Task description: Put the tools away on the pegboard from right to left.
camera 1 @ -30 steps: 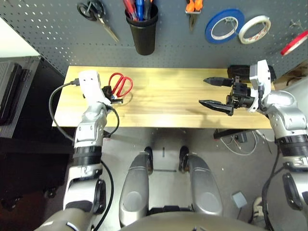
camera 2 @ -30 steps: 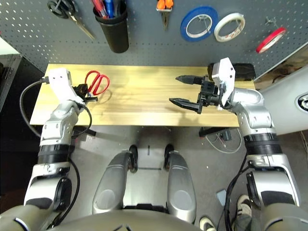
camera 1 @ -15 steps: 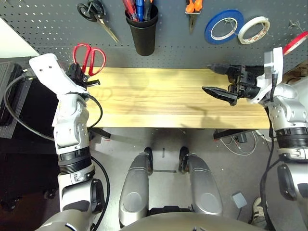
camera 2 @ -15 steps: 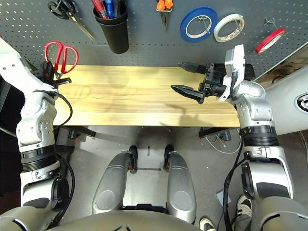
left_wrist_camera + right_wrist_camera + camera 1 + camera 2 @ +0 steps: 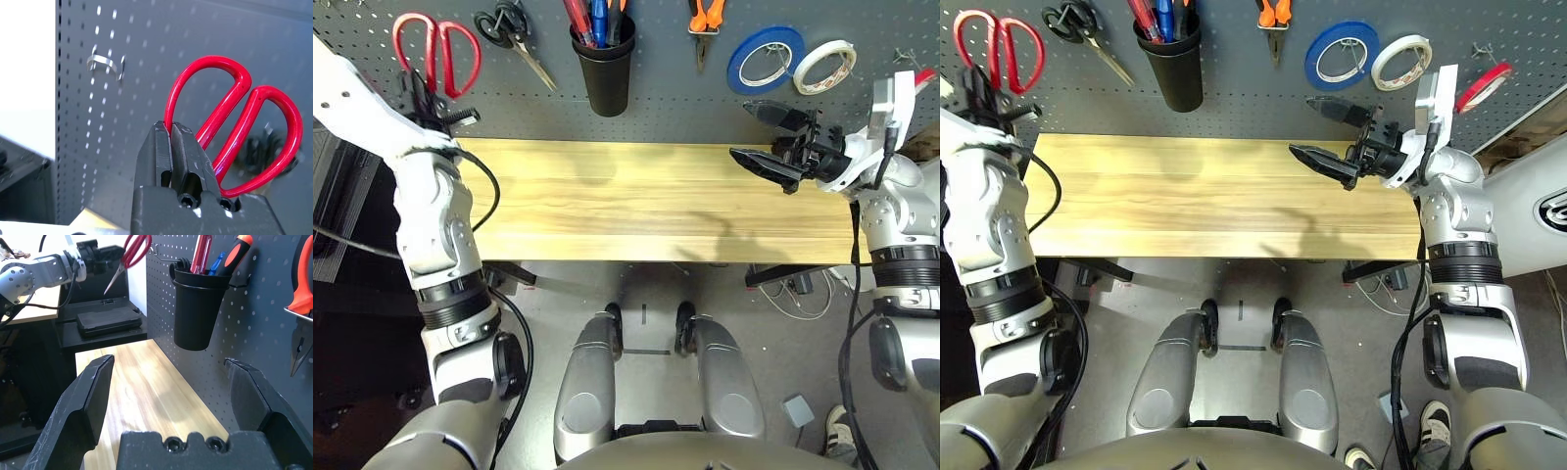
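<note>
Left claw point(image 5: 171, 142) grips red-handled scissors point(image 5: 234, 122) — black cup point(image 5: 605, 69) holds pens.

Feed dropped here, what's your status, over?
Left gripper shut on red-handled scissors, raised at the pegboard short of a bare hook. Right gripper open, holding nothing, above the table. Nothing in the way.

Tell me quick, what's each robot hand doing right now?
Left gripper: shut on the red-handled metal scissors.
Right gripper: jaws open, holding nothing.

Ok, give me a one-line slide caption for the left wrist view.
Left claw shut on the red scissors, held up before the grey pegboard near an empty metal hook.
</note>
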